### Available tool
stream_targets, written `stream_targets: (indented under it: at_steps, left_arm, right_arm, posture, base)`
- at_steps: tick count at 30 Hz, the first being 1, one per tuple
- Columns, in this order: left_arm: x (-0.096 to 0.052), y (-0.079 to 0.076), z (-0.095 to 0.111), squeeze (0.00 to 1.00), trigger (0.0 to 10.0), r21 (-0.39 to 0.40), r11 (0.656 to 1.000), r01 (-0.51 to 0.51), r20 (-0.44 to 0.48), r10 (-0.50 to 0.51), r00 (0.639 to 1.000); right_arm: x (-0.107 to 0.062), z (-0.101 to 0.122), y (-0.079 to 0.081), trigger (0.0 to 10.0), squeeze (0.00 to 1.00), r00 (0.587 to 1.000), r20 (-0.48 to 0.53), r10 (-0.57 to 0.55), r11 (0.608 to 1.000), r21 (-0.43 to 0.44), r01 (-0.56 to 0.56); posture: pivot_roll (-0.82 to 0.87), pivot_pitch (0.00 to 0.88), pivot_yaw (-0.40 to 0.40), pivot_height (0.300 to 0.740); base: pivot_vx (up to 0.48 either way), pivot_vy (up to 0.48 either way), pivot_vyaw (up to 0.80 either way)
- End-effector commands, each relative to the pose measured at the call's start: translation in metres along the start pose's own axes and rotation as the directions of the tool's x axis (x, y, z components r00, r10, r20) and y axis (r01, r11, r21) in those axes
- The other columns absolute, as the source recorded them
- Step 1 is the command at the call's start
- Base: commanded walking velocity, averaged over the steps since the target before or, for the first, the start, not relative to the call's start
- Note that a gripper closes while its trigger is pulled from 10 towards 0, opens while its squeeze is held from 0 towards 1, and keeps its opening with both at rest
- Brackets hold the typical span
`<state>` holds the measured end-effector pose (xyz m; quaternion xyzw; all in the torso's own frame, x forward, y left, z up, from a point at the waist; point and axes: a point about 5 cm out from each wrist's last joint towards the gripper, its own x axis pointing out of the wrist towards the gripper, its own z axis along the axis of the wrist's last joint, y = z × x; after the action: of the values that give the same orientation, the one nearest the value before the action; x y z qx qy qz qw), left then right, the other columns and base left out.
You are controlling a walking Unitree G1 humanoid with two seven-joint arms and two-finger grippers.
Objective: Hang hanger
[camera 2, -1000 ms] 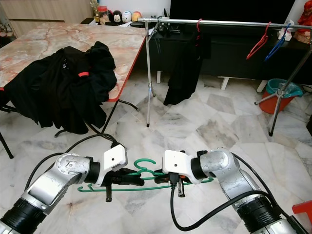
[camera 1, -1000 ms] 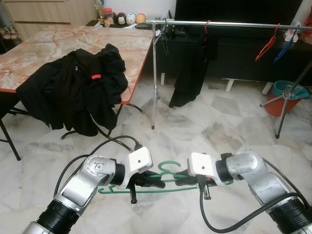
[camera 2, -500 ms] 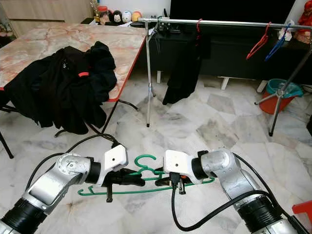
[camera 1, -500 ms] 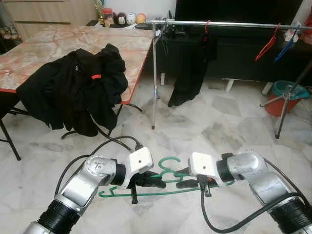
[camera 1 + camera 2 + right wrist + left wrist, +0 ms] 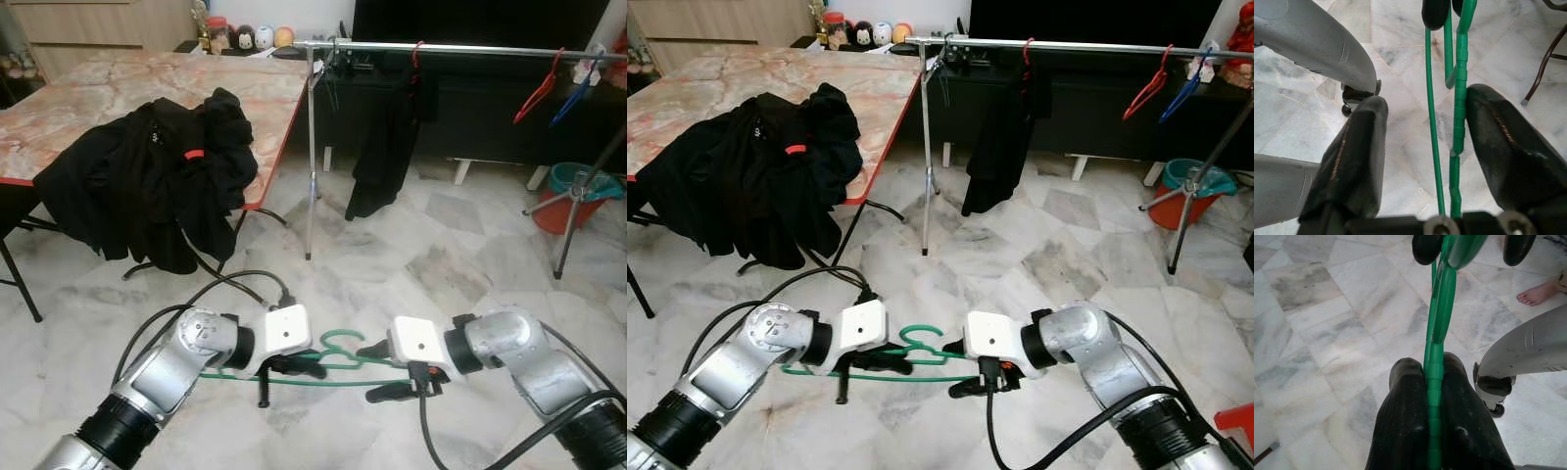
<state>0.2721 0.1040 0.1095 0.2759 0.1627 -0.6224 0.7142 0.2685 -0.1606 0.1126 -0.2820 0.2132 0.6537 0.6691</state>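
A green wire hanger (image 5: pixel 338 346) hangs low over the marble floor between my two arms, its hook pointing away from me. My left gripper (image 5: pixel 306 367) is shut on it; in the left wrist view both black fingers (image 5: pixel 1405 406) pinch the green hanger (image 5: pixel 1439 328) tightly. My right gripper (image 5: pixel 378 371) is open, with one finger on each side of the hanger. In the right wrist view the hanger wires (image 5: pixel 1459 103) run through the wide gap between the pads (image 5: pixel 1359 147). A metal clothes rail (image 5: pixel 460 47) stands across the room ahead.
On the rail hang a black garment (image 5: pixel 382 147), a red hanger (image 5: pixel 537 93) and a blue hanger (image 5: pixel 571 93). A marble-topped table (image 5: pixel 118 78) at the left carries a heap of black clothes (image 5: pixel 147 176). A red bucket with a teal liner (image 5: pixel 573 186) stands far right. A person's bare foot (image 5: pixel 1537 293) is nearby.
My right gripper's fingers have spread apart and let go of the hanger. The hanger has dropped slightly and lies flatter, with the left gripper still holding it.
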Motion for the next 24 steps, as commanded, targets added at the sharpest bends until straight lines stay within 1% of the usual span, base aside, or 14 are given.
stream_targets:
  at_steps: [1, 10, 12, 13, 14, 15, 16, 17, 18, 19, 20, 22, 23, 24]
  left_arm:
    - [-0.010, 0.007, -0.011, 0.00, 0.0, 0.033, 0.999, -0.032, -0.106, 0.035, 0.994]
    - [-0.019, 0.007, -0.018, 0.00, 0.0, 0.026, 0.998, -0.052, -0.130, 0.055, 0.990]
    - [-0.028, 0.010, -0.025, 0.00, 0.0, 0.004, 0.996, -0.086, -0.148, 0.085, 0.985]
    - [-0.028, 0.010, -0.025, 0.00, 0.0, 0.004, 0.996, -0.086, -0.148, 0.085, 0.985]
    - [-0.032, 0.011, -0.030, 0.00, 0.0, -0.004, 0.994, -0.109, -0.163, 0.107, 0.981]
    - [-0.040, 0.012, -0.040, 0.00, 0.0, -0.016, 0.987, -0.159, -0.195, 0.153, 0.969]
    - [-0.042, 0.012, -0.043, 0.00, 0.0, -0.018, 0.985, -0.171, -0.202, 0.164, 0.966]
    - [-0.045, 0.013, -0.048, 0.00, 1.3, -0.031, 0.980, -0.199, -0.213, 0.188, 0.959]
    - [-0.051, 0.014, -0.061, 0.00, 10.0, -0.073, 0.959, -0.275, -0.235, 0.251, 0.939]
    - [-0.051, 0.014, -0.061, 0.00, 10.0, -0.073, 0.959, -0.275, -0.235, 0.251, 0.939]
    - [-0.053, 0.014, -0.068, 0.00, 10.0, -0.096, 0.945, -0.314, -0.247, 0.283, 0.927]
    - [-0.057, 0.009, -0.092, 0.00, 10.0, -0.165, 0.896, -0.412, -0.295, 0.354, 0.887]
    - [-0.057, 0.004, -0.104, 0.00, 10.0, -0.207, 0.861, -0.464, -0.319, 0.389, 0.864]
    - [-0.055, -0.004, -0.121, 0.00, 10.0, -0.278, 0.799, -0.533, -0.349, 0.433, 0.831]
  right_arm:
    - [-0.003, 0.000, 0.001, 10.0, 1.00, 1.000, -0.003, 0.014, 1.000, -0.018, -0.014]
    - [-0.008, -0.006, -0.009, 10.0, 1.00, 0.995, -0.035, -0.089, 0.996, -0.008, 0.089]
    - [-0.017, -0.011, -0.018, 10.0, 1.00, 0.980, -0.053, -0.192, 0.981, 0.005, 0.193]
    - [-0.017, -0.011, -0.018, 10.0, 1.00, 0.980, -0.053, -0.192, 0.981, 0.005, 0.193]
    - [-0.023, -0.016, -0.025, 10.0, 0.00, 0.962, -0.070, -0.263, 0.964, 0.023, 0.265]
    - [-0.033, -0.025, -0.036, 10.0, 0.00, 0.910, -0.118, -0.398, 0.912, 0.059, 0.406]
    - [-0.035, -0.028, -0.039, 10.0, 0.00, 0.894, -0.130, -0.428, 0.896, 0.067, 0.438]
    - [-0.038, -0.032, -0.043, 10.0, 0.00, 0.865, -0.147, -0.479, 0.867, 0.073, 0.493]
    - [-0.042, -0.042, -0.050, 10.0, 0.00, 0.792, -0.190, -0.580, 0.787, 0.122, 0.605]
    - [-0.042, -0.042, -0.050, 10.0, 0.00, 0.792, -0.190, -0.580, 0.787, 0.122, 0.605]
    - [-0.044, -0.047, -0.053, 10.0, 0.00, 0.753, -0.218, -0.621, 0.740, 0.153, 0.655]
    - [-0.046, -0.067, -0.057, 10.0, 0.00, 0.613, -0.311, -0.726, 0.558, 0.254, 0.790]
    - [-0.045, -0.077, -0.056, 10.0, 0.00, 0.546, -0.356, -0.759, 0.463, 0.295, 0.836]
    - [-0.039, -0.091, -0.051, 10.0, 0.00, 0.475, -0.412, -0.778, 0.336, 0.365, 0.868]
  posture:
    - [0.16, 0.000, -0.036, 0.732]
    - [0.16, 0.000, -0.035, 0.732]
    - [0.16, 0.000, -0.036, 0.732]
    - [0.16, 0.000, -0.036, 0.732]
    - [0.16, 0.000, -0.033, 0.732]
    - [0.15, 0.000, -0.032, 0.732]
    - [0.15, 0.000, -0.032, 0.732]
    - [0.15, 0.000, -0.032, 0.732]
    - [0.15, 0.000, -0.031, 0.732]
    - [0.15, 0.000, -0.031, 0.732]
    - [0.15, 0.000, -0.031, 0.732]
    - [0.15, 0.000, -0.031, 0.732]
    - [0.15, 0.000, -0.030, 0.732]
    - [0.14, 0.000, -0.030, 0.732]
  base:
    - [0.000, 0.000, 0.00]
    - [0.000, 0.000, 0.00]
    - [0.000, 0.000, 0.00]
    - [0.000, 0.000, 0.00]
    - [0.000, 0.000, 0.00]
    - [0.000, 0.000, 0.00]
    - [0.000, 0.000, 0.00]
    - [0.000, 0.000, 0.00]
    - [0.000, 0.000, 0.00]
    - [0.000, 0.000, 0.00]
    - [0.000, 0.000, 0.00]
    - [0.000, 0.000, 0.00]
    - [0.000, 0.000, 0.00]
    - [0.000, 0.000, 0.00]
